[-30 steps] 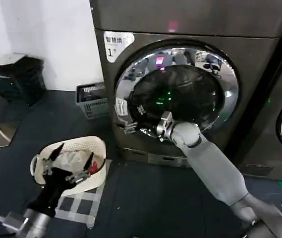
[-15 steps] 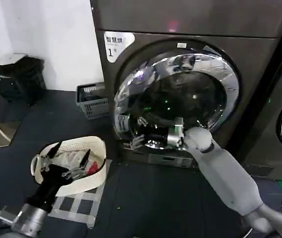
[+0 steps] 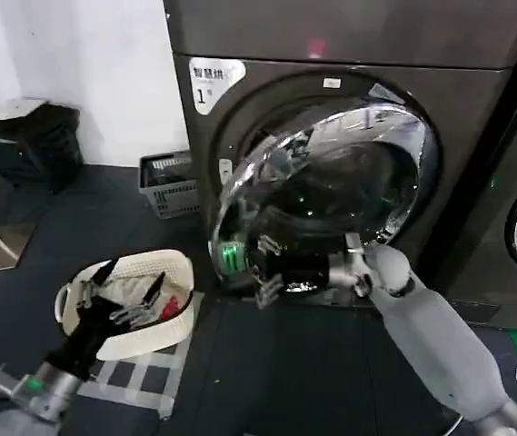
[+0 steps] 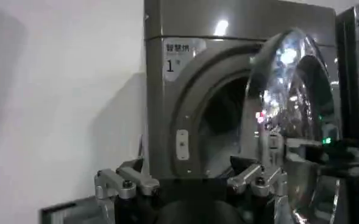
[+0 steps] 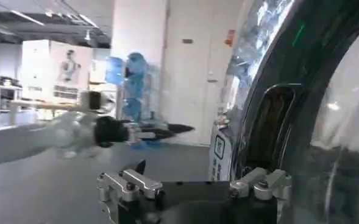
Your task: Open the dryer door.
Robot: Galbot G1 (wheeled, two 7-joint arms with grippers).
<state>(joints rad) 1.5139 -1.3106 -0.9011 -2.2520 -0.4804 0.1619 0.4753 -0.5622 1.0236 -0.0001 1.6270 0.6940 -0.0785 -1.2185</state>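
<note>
A white laundry basket (image 3: 163, 268) sits on the dark floor (image 3: 267, 381), a grey crate (image 3: 169, 184) behind it.

The head camera looks down and forward at the dryer (image 3: 349, 54) from some way back. The left wrist camera faces its front from low down. The right wrist camera sits close against the dryer door (image 5: 301, 109), probably its rim.

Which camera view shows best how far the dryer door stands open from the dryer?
The left wrist view: it sees the dryer door nearly edge-on, swung clear of the dryer, with the dark opening between them. The head view faces the door's chrome ring, so the gap looks narrow. The right wrist view gives a close partial look at the door's rim.
</note>
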